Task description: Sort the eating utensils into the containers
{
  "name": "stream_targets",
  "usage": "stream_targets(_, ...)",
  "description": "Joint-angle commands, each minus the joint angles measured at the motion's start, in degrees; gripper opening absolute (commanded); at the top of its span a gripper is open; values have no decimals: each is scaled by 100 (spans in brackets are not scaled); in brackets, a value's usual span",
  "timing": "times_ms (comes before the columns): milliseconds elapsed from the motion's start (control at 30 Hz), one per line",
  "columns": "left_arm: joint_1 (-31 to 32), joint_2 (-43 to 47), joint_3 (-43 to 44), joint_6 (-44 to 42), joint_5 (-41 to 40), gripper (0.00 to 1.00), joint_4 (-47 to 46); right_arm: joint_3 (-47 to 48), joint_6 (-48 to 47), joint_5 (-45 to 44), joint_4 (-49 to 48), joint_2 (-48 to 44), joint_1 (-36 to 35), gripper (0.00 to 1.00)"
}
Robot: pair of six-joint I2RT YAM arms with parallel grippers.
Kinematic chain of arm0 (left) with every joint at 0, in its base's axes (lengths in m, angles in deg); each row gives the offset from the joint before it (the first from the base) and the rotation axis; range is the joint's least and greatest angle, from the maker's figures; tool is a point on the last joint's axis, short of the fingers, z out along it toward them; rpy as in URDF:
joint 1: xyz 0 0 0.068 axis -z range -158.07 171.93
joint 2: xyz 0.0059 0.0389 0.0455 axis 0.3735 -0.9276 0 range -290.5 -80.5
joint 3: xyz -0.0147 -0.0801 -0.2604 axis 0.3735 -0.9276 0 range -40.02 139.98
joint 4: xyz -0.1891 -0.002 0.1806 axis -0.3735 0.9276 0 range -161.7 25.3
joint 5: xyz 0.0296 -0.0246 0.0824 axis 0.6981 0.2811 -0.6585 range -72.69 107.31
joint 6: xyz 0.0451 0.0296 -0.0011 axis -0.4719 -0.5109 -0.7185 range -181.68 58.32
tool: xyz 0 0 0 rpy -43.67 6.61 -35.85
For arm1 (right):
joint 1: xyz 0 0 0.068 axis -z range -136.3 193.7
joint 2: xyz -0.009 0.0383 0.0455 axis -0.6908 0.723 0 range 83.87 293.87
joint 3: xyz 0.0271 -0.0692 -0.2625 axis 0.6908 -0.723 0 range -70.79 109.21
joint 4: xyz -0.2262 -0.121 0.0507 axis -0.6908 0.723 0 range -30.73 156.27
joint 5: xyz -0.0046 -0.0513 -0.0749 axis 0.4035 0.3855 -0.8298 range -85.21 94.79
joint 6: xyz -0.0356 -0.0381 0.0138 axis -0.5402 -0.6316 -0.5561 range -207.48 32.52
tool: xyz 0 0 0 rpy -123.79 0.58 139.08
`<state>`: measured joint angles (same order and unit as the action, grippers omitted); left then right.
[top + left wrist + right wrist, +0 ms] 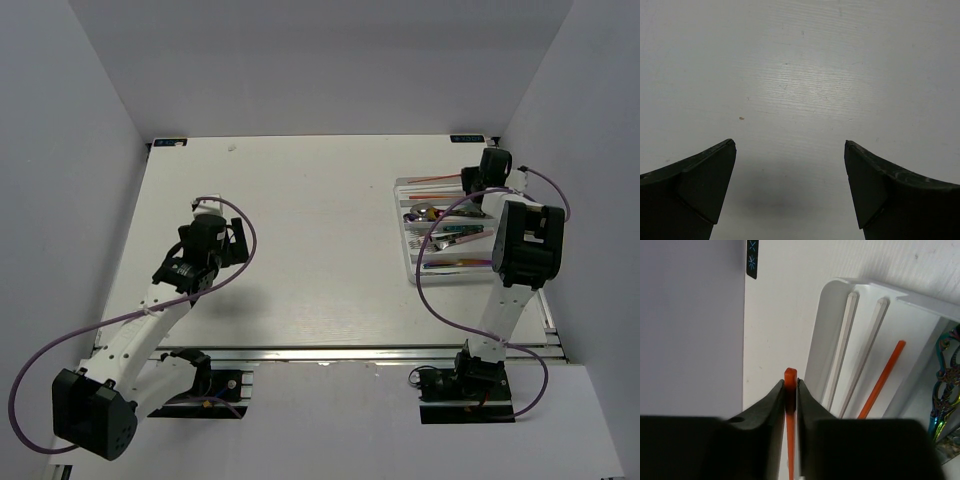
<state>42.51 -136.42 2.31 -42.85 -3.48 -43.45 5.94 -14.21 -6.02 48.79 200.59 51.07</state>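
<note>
My right gripper [790, 385] is shut on a red-orange chopstick [790, 374], whose end sticks out just past the fingertips. It hangs beside the far rim of the white cutlery tray [822, 330]. In the tray's end compartment lie two white chopsticks [844, 340] and another red-orange chopstick [885, 375]. An iridescent utensil [945, 385] lies in the neighbouring compartment. In the top view the tray [412, 268] sits at the right, holding several utensils, with the right gripper [478, 180] at its far end. My left gripper [790, 150] is open and empty over bare table; it also shows in the top view [215, 215].
The grey back wall stands close beyond the right gripper. A black marker strip [752, 259] sits at the table's far edge. The back wall and side walls enclose the white table [300, 230].
</note>
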Motion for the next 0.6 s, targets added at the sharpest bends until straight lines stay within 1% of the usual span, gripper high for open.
stream_targets(0,8,64,92,-64,-39,98,-109,-122,64,-141,-261,-89,1,34)
stream_targets(33,8,64,83,-72,-21,98,-109,-88,29,-80,-227,-89,9,39)
stream_targets(100,8,107,74,-72,-3,98,-100,60,-85,139,-157,-71,1,53)
stream_targets(167,8,134,74,-55,-12,98,-109,123,-181,158,-51,-132,9,57)
stream_targets(200,8,143,83,-37,-47,98,-109,106,-208,149,-51,-254,1,63)
stream_targets(300,8,126,153,85,-161,98,-127,-70,-287,105,-24,-640,9,66)
stream_targets(367,-19,29,275,243,-468,98,-83,-228,-575,70,28,-922,18,68)
stream_targets(400,-54,-15,442,305,-730,98,-39,-342,-734,44,37,-1237,18,68)
stream_targets(467,-220,-147,653,551,-1065,98,40,-308,-1260,149,352,-1555,27,70)
stream_targets(500,-299,-165,846,604,-1171,98,40,-229,-1950,306,563,-1835,1,73)
stream_targets(533,-396,-182,917,691,-1329,98,14,-89,-2323,429,800,-1977,-25,74)
stream_targets(567,-597,-200,979,718,-1374,98,-12,-44,-2709,552,1324,-2265,-52,79)
